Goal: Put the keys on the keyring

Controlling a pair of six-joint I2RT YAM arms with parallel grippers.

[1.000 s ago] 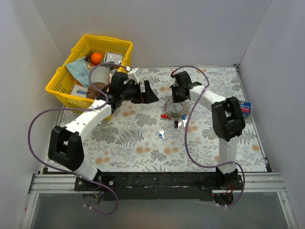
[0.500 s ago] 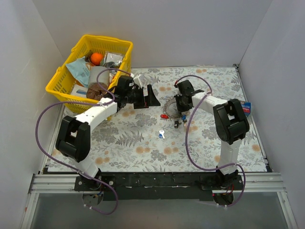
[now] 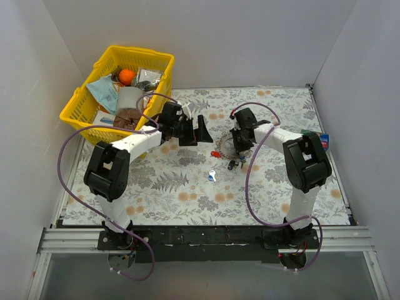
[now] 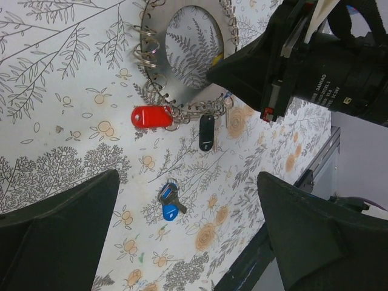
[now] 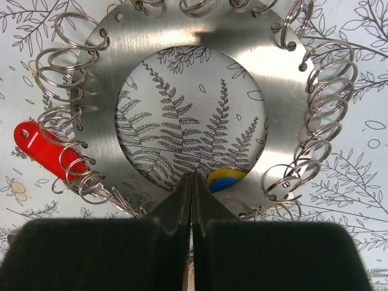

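The keyring [image 5: 194, 36] is a flat silvery disc with a large hole and many small wire rings round its edge. It lies on the floral cloth and also shows in the left wrist view [image 4: 151, 54] and the top view [image 3: 229, 147]. A red key [image 5: 45, 151] and a black key [image 4: 206, 132] hang on its edge. A yellow-and-blue key head [image 5: 225, 179] peeks from under the rim. A blue key [image 4: 169, 203] lies loose on the cloth. My right gripper [image 5: 193, 177] is shut, tips over the disc's near rim. My left gripper [image 4: 188, 182] is open and empty above the blue key.
A yellow basket [image 3: 81, 112] full of items stands at the back left, close behind the left arm. A small blue-and-red object [image 3: 323, 141] lies at the right edge. The right wrist and its camera [image 4: 327, 66] hang close over the ring, near the left gripper.
The left gripper has moved lower, toward the cloth. The right gripper has moved nearer and lower, onto the ring's near rim.
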